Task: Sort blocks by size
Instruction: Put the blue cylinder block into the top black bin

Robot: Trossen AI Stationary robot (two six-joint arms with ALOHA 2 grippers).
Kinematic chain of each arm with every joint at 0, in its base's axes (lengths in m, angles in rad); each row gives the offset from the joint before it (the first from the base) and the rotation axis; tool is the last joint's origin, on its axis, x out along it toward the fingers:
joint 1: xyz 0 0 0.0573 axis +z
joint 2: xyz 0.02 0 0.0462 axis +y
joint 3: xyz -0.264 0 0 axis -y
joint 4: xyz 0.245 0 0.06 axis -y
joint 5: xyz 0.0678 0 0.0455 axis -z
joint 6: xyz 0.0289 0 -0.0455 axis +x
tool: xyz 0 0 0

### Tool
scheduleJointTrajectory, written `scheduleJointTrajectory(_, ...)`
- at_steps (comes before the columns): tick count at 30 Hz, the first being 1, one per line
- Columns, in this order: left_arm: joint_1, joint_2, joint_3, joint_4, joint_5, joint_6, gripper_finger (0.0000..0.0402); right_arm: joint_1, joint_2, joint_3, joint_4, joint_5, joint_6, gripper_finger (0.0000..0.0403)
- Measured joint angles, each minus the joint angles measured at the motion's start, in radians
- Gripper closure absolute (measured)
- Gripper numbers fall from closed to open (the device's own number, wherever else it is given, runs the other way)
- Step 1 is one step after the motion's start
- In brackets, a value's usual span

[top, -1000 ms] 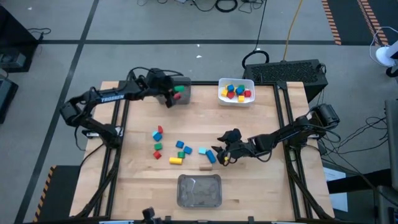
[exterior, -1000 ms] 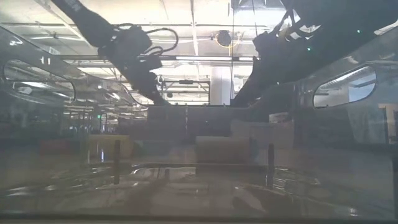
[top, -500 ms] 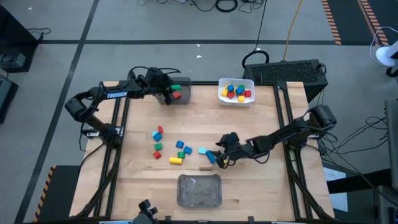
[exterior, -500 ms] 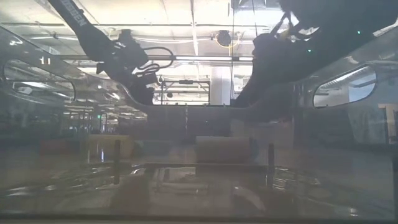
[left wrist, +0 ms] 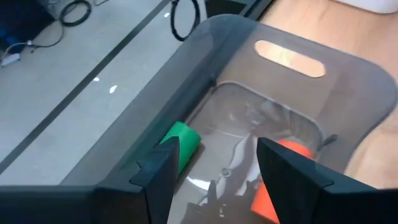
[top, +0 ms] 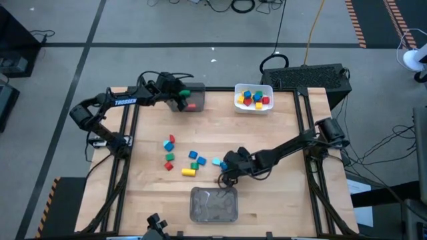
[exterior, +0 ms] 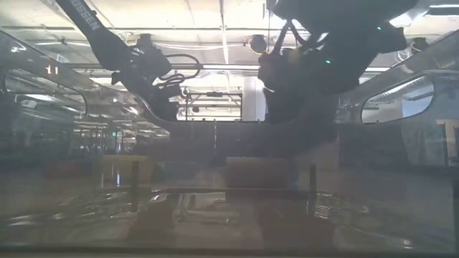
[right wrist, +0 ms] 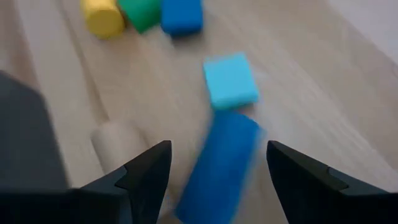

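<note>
left pincer (top: 181, 100) hangs over the grey bin (top: 195, 90) at the upper left of the table (top: 280, 200) in the high view, its arm reaching in from the frame's left edge with the elbow folded low. left wrist view adds what the overhead cannot: the fingers (left wrist: 155, 174) stand spread with nothing between them, and inside the bin lie a green cylinder (left wrist: 181, 144) against the wall and a red block (left wrist: 273, 186), both free of the fingers.

centre of the high view: loose blocks (top: 181, 159) scattered on the bare wood, red, blue, green and yellow. below them, at the frame's lower middle, a clear bin (top: 213, 204).

upper middle-right: white bin (top: 253, 107) holding small mixed-colour blocks.

right pincer (top: 225, 171) sits low over the table just right of the scatter, arm stretched long from the right edge. right wrist view shows its fingers (right wrist: 146, 171) spread wide on either side of a dark blue bar (right wrist: 217, 165), not closed on it; a light blue cube (right wrist: 231, 79) lies just beyond, a tan cylinder (right wrist: 115, 142) beside.

low view gives only dark arm outlines above the table; no blocks readable.
</note>
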Motion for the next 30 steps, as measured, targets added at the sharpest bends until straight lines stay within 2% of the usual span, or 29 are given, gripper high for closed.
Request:
scheduleJointTrajectory(13, -0.035, 0.000, 0.023, 0.000, -0.004, 0.000, 0.0182, 0.000, 0.030, 0.008, -0.089, -0.014, 0.063, 0.0210)
scheduleJointTrajectory(23, -0.109, -0.052, 0.044, -0.004, -0.004, 0.008, 0.0182, 0.001, 0.024, 0.006, -0.096, 0.028, 0.009, 0.0284)
scheduleJointTrajectory(30, -0.170, -0.159, 0.044, -0.047, 0.020, 0.033, 0.0182, 0.000, -0.041, 0.006, -0.097, 0.099, -0.039, 0.0277)
